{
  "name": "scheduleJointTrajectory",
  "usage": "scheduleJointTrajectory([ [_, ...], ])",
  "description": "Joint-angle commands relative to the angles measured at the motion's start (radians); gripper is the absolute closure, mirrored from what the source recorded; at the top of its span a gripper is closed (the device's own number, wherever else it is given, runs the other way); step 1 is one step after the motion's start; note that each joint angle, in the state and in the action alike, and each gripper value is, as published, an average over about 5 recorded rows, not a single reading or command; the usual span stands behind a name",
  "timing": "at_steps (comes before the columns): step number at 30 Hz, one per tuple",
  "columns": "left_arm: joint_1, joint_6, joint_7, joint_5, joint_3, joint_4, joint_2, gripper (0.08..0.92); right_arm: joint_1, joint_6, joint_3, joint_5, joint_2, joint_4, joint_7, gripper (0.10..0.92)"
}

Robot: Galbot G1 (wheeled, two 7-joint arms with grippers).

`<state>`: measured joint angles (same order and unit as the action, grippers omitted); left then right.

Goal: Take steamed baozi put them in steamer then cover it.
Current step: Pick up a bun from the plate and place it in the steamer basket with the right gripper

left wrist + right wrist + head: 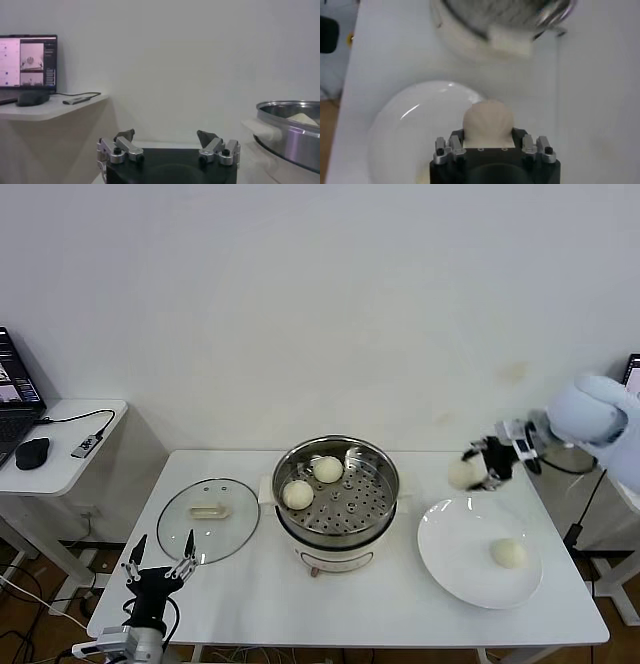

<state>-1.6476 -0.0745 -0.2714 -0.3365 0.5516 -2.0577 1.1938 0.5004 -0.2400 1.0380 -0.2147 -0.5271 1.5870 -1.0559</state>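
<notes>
The steel steamer (336,491) stands mid-table on its white base, with two cream baozi (298,494) (328,469) on its perforated tray. My right gripper (476,469) is shut on a third baozi (462,473) and holds it in the air above the far edge of the white plate (470,569), to the right of the steamer. In the right wrist view that bun (488,121) sits between the fingers, with the steamer (505,22) ahead. A fourth baozi (508,553) lies on the plate. The glass cover (208,519) lies flat left of the steamer. My left gripper (158,568) is open, parked at the table's front left corner.
A side desk (60,454) at the far left holds a laptop, a mouse (32,452) and a cable. The left wrist view shows the steamer's rim (290,131) to one side. The table's left edge runs just beside the left gripper.
</notes>
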Motion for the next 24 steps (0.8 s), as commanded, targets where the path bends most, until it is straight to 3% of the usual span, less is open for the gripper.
scheduleJointTrajectory([
  [1, -0.005, -0.001, -0.001, 0.006, 0.003, -0.002, 0.012, 0.177, 0.202, 0.031, 0.187, -0.12, -0.249, 0.033, 0.08, 0.423],
  [14, -0.008, -0.007, -0.002, 0.014, 0.011, -0.006, 0.037, 0.177, 0.101, 0.279, 0.303, 0.027, -0.502, -0.077, 0.112, 0.423],
  [24, -0.005, -0.014, -0.002, 0.016, 0.016, 0.003, 0.034, 0.177, 0.082, 0.429, 0.334, 0.201, -0.591, -0.154, 0.103, 0.423],
])
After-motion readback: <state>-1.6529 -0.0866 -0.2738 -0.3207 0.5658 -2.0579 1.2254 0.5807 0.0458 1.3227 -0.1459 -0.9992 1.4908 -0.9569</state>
